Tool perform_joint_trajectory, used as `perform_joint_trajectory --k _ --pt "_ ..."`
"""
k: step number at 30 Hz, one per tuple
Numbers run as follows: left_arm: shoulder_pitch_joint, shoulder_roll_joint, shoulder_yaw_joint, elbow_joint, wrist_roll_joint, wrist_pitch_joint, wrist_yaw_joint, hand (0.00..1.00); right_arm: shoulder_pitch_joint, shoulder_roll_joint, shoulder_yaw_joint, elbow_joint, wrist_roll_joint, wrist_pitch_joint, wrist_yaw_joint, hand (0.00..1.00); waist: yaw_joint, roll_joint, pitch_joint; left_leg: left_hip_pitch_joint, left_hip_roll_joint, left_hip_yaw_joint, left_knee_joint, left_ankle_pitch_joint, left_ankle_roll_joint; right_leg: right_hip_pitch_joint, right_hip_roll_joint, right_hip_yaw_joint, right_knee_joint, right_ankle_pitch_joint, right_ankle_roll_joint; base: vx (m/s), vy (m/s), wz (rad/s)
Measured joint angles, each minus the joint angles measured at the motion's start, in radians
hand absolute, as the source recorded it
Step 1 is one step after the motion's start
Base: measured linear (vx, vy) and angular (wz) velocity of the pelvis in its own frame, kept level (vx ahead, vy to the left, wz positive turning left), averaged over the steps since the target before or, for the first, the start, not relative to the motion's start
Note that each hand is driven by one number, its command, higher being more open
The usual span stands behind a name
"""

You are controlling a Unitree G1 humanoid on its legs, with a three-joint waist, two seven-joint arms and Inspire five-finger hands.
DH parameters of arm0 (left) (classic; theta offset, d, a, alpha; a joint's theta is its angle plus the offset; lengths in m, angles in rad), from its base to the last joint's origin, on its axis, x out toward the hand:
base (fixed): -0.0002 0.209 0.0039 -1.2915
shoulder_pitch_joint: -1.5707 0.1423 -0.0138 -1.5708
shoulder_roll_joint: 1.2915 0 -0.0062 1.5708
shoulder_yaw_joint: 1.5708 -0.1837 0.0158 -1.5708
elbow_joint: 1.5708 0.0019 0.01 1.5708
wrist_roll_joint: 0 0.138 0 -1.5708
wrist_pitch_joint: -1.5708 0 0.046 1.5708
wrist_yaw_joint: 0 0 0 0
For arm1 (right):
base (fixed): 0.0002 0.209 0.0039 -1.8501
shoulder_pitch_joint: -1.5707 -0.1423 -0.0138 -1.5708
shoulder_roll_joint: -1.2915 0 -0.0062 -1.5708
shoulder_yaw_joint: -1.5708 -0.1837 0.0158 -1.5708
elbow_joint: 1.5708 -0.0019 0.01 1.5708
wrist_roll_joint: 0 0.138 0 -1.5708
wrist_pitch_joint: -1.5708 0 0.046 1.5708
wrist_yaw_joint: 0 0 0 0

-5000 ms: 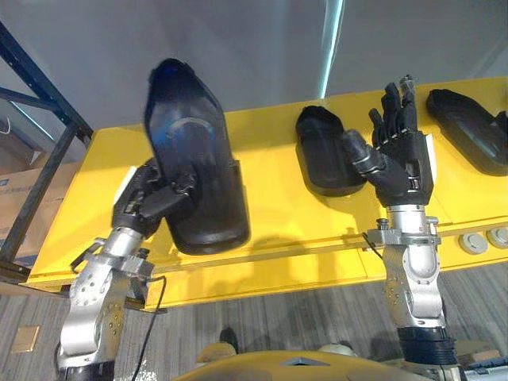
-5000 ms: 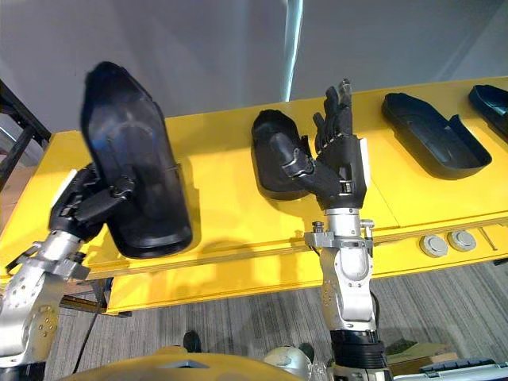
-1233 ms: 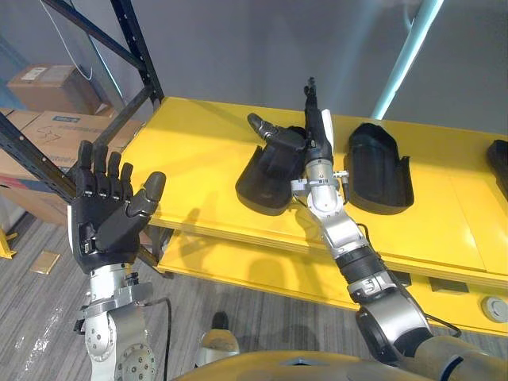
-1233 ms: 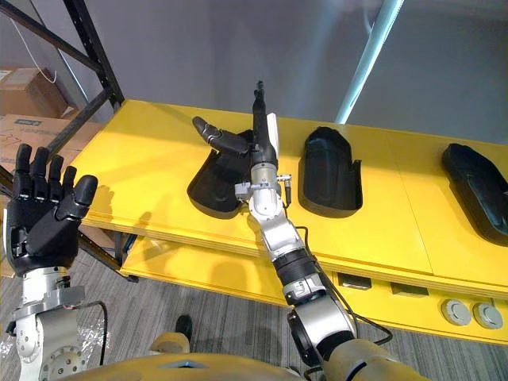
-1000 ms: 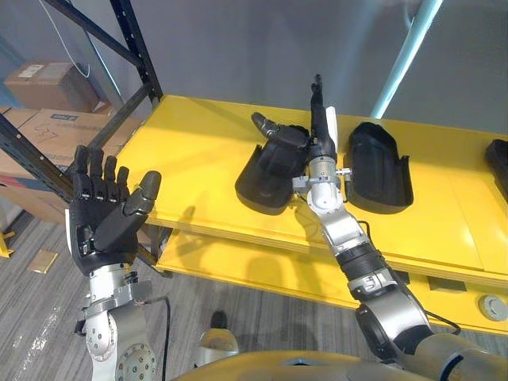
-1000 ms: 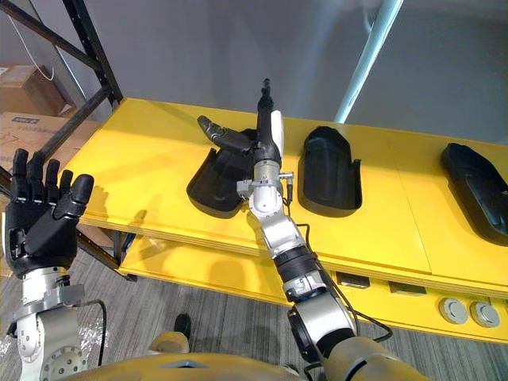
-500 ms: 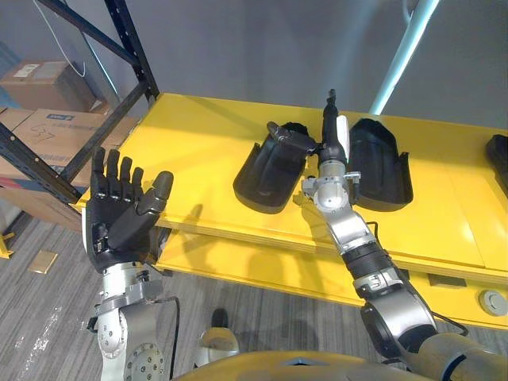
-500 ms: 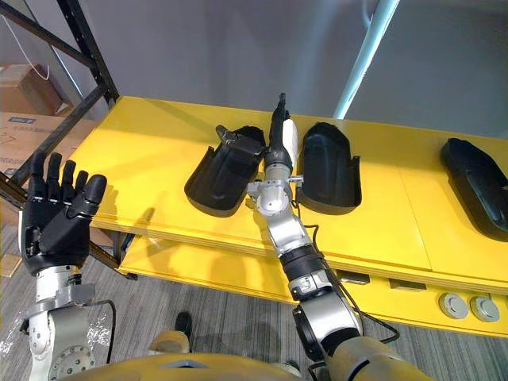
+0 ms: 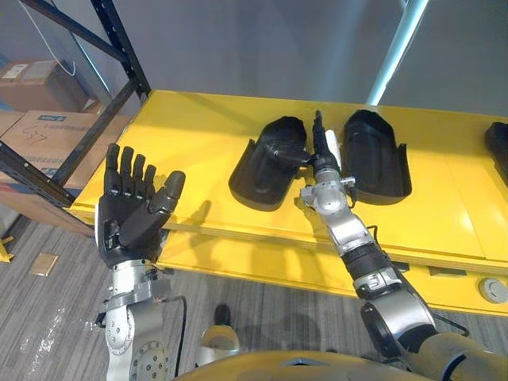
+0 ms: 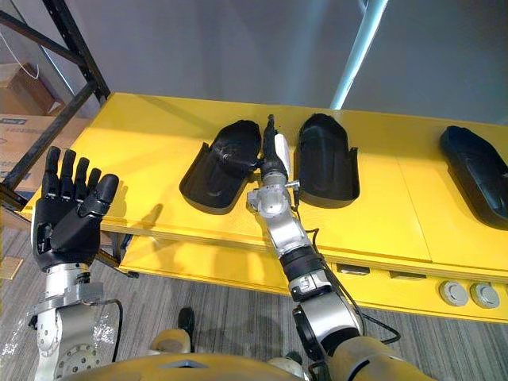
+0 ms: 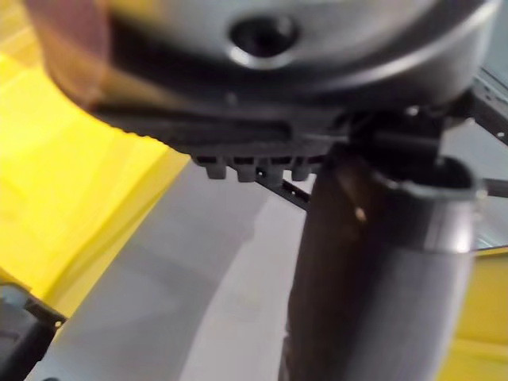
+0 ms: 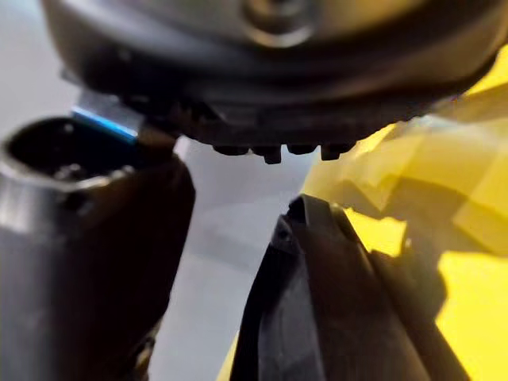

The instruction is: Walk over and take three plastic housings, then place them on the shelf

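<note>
Two black plastic housings lie side by side on the yellow shelf, one on the left and one on the right. A third housing lies at the far right. My right hand reaches between the first two, open with fingers straight, its thumb resting on the left housing's rim. My left hand is raised in front of the shelf's left end, palm up, open and empty.
A black rack upright rises at the shelf's left end, with cardboard boxes behind it. A pale blue pole stands behind the shelf. Two round fittings sit on the lower front at right. Grey carpet lies below.
Five seconds ago my left hand held a housing; now it is empty. Over the last second my right hand has tipped down between the two housings and its thumb has settled on the left one.
</note>
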State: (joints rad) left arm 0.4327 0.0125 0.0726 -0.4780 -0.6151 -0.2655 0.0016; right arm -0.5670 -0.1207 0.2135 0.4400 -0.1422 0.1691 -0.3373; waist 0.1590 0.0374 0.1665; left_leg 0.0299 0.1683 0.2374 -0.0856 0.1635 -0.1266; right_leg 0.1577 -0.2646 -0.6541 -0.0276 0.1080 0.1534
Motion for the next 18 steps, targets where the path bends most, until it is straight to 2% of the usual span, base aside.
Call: perform_joint_trajectory --k 7,18 --pt "0.0 0.0 -0.001 0.0 0.037 0.028 -0.002 1.0 0.0 0.001 0.032 0.018 0.008 0.0 0.027 1.0 0.001 0.002 0.001 0.002 0.0 0.0 -0.003 0.0 0.0 -0.001 -0.003 0.0 0.006 -0.006 -0.009 -0.03 0.006 0.0" --pt "0.0 0.0 0.001 0.0 0.038 0.03 -0.006 1.0 -0.03 0.007 0.064 0.069 0.034 -0.019 0.046 1.0 0.002 0.003 0.001 0.003 0.0 0.0 -0.002 0.001 0.001 0.0 -0.002 0.0 0.006 -0.005 -0.008 0.0 0.001 0.0"
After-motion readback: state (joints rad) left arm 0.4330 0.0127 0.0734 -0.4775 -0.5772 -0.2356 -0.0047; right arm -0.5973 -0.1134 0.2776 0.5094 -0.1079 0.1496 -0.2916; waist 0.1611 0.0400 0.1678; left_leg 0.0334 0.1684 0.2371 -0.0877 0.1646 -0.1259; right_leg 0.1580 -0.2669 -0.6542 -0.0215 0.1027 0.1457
